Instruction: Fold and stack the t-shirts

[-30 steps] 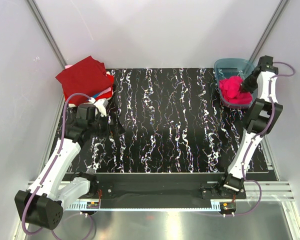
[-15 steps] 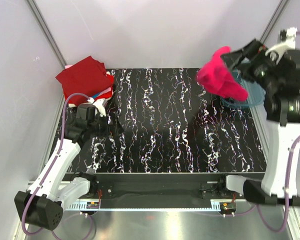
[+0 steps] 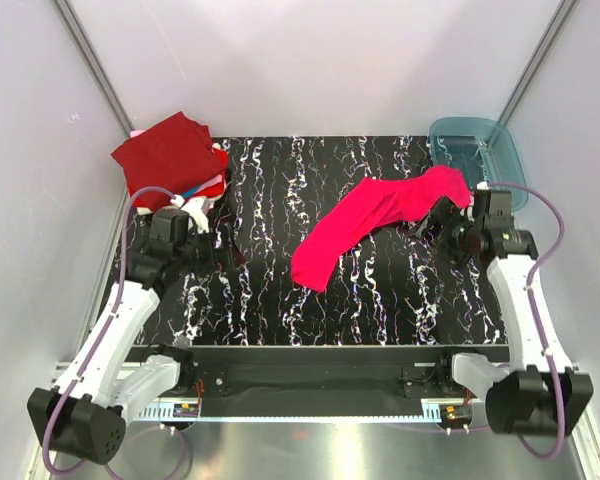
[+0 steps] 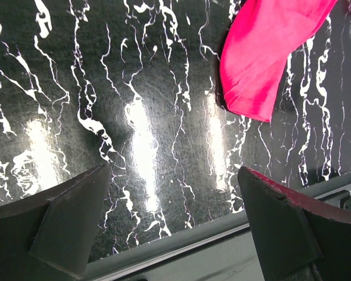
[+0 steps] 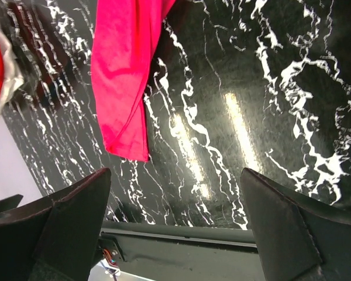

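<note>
Far left, folded t-shirts [image 3: 170, 158] are sitting stacked; the left gripper [image 4: 172, 228] is hovering wide open, empty. Mid-table, the magenta t-shirt [image 3: 370, 225] is lying unfolded, waiting for folding. The right gripper [image 5: 175, 216] is gaping, holding nothing. Only the overhead view is showing the teal bin [image 3: 500, 150]

The loose t-shirt [image 3: 380, 222] stretches over the bench [image 3: 280, 310] between the grippers, its far end just beside the right gripper [image 3: 430, 228]. The folded t-shirts [image 3: 170, 160] are stacked behind the left gripper [image 3: 225, 252]. The bin [image 3: 477, 160] is behind the right gripper.
</note>
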